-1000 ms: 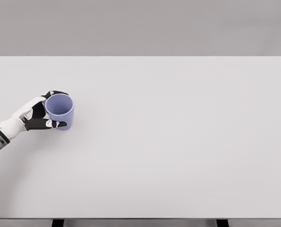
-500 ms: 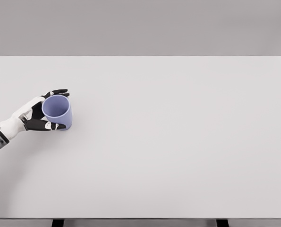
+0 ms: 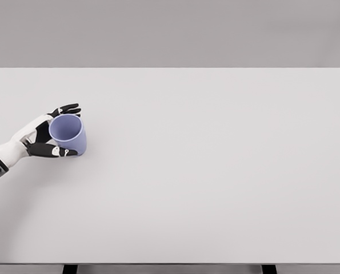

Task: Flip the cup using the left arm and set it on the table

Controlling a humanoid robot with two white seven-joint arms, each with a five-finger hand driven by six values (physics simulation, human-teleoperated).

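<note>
Head view: left hand [image 3: 41,137] round cup [image 3: 68,134] from its left, fingers stretched out behind it, off its wall; cup axis tilted, mouth up-left; table [image 3: 215,171] below.

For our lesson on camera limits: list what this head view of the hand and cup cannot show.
- Left hand: its palm and grip contact are hidden behind the cup.
- Cup's base: hidden by its own wall, so contact with the table is unclear.
- Left forearm: cut off by the left edge.
- Right arm: out of view.
</note>
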